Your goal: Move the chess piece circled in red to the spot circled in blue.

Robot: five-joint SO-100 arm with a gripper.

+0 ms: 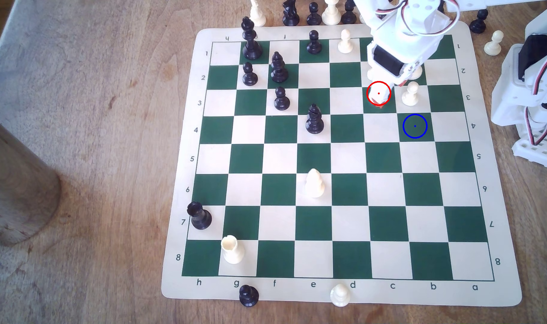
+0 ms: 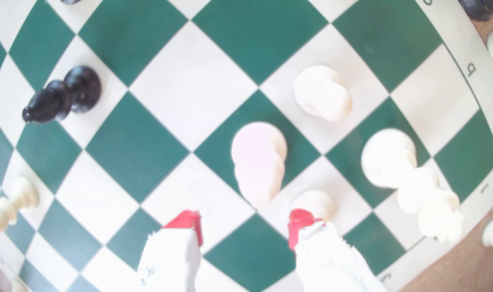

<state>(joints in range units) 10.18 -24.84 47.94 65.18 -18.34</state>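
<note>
1. Your bishop stands upright on its dark green square, under the red ring in the exterior view; it is not lifted, so the carry has not begun.
2. Your tool hangs over the bishop with its red-tipped fingers part open, one either side of the piece's head and touching nothing.
3. Judging from this, you are at the approach: lowering, pinching, lifting and placing are all left.
4. The blue-ringed square lies bare, one square diagonally from the bishop, towards the exterior view's lower right.
5. Mind the cream pawn just beside the bishop on the exterior view's right; the king stands near the bishop too.
6. The board is a flat roll-up mat in green and cream, lying on a worn wooden bench, with captured pieces set around the mat's edges.
7. A second white arm's base sits well apart from the bishop at the exterior view's right.
</note>
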